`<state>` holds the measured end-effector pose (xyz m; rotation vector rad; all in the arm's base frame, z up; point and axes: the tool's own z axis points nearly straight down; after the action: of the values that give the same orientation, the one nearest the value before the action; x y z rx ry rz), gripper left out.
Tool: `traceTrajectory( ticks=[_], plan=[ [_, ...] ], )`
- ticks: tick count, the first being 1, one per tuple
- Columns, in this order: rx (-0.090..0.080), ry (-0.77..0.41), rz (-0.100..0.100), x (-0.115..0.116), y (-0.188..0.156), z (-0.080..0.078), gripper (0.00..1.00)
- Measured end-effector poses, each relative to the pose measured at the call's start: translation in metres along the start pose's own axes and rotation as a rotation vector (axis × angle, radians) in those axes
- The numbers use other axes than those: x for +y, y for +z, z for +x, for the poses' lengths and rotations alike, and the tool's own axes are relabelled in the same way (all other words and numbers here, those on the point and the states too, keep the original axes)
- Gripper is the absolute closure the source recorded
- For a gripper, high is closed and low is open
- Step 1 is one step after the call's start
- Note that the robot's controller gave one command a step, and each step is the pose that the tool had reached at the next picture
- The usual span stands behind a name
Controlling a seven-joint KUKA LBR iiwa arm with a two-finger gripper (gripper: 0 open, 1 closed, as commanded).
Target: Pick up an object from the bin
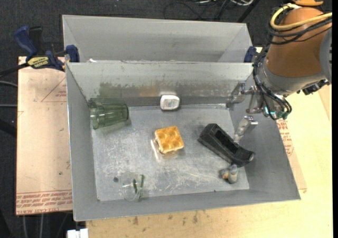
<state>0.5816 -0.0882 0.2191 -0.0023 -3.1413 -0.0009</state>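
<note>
Hand (242,131) near black block (224,146); waffle (169,140), cup (108,115) apart.

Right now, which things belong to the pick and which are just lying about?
In play: tool, above the black stapler at right.
Lying about: green cup on its side, white clip, yellow sponge, clear scrap, small lump.

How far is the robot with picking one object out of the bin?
Done: nothing is lifted yet; the black wedge-shaped tool, the orange-yellow square waffle piece and the green glass tumbler on its side all lie on the floor of the grey metal bin. In hand: the gripper hangs low at the bin's right side, near the black tool. Left: grasping one thing and raising it out.
</note>
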Motion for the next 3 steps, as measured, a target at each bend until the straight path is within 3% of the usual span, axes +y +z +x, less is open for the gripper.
traceTrajectory(
  ticks=[1,2,3],
  plan=[
    [-0.002,-0.001,0.000,0.000,-0.001,-0.001,0.00],
    [-0.009,-0.066,0.001,0.000,0.018,0.009,0.00],
    [-0.001,-0.053,-0.001,-0.005,0.048,0.027,0.00]
  ],
)
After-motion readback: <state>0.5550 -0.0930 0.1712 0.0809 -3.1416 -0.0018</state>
